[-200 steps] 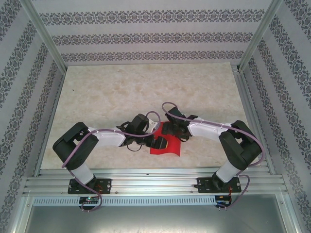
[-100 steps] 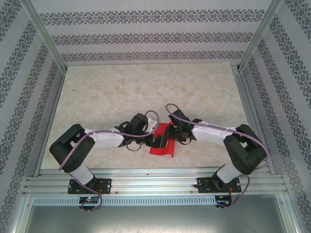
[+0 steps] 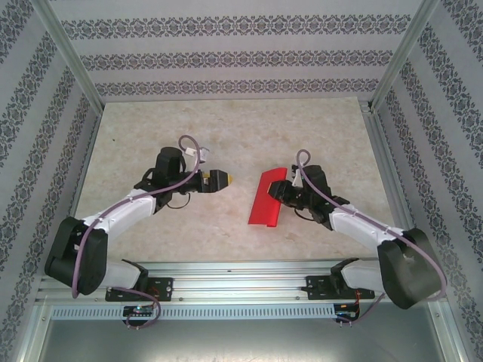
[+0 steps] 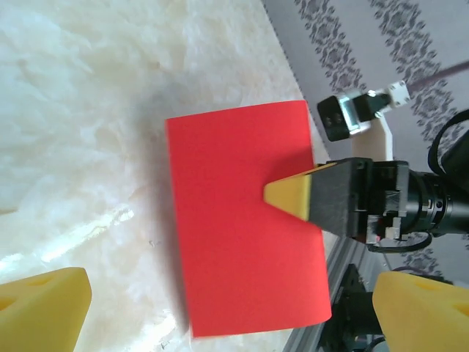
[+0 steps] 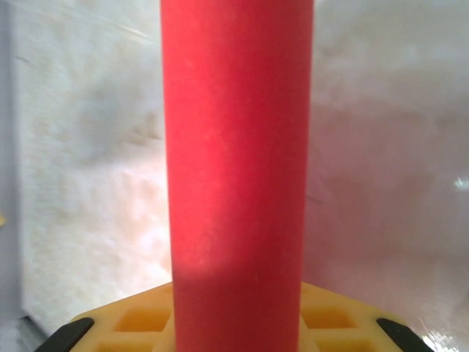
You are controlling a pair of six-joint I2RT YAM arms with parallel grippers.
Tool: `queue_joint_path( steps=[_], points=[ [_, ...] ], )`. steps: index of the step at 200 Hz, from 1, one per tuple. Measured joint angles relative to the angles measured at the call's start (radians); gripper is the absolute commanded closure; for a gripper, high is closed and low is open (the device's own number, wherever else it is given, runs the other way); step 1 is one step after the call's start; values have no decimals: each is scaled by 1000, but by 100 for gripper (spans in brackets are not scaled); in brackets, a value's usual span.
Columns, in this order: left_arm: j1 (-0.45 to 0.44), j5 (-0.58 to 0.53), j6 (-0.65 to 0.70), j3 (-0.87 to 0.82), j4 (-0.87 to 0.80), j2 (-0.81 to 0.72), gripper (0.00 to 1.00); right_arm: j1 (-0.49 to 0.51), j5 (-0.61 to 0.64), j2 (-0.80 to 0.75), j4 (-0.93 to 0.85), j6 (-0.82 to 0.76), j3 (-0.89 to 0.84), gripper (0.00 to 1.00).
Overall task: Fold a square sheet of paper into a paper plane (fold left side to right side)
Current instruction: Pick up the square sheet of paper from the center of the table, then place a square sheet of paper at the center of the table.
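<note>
While right fingers [image 4: 289, 199] pinch the red paper [image 4: 242, 220], left fingers [image 4: 40, 312] hover spread well aside.

Nothing readable here as far as I can tell - no text, labels, brands or numbers. The square sheet of paper [image 3: 267, 200] is plain red, and the walls [image 3: 226, 60] just carry a repeating ornamental pattern - no lettering.

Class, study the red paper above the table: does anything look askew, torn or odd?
Nothing torn or crumpled. The folded red paper is a neat rectangle, but it is held up off the table, slanted to the near edge, with the right hand pinching its long edge.
</note>
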Motion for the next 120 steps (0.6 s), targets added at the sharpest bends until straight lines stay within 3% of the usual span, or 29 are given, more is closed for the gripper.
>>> queue_joint_path(
  steps=[53, 120],
  points=[
    [17, 197, 11, 143, -38, -30, 1, -77, -226, -220, 163, -27, 26, 75],
    [3, 330, -21, 223, 18, -22, 2, -73, -454, -252, 360, 33, 135, 75]
  ],
)
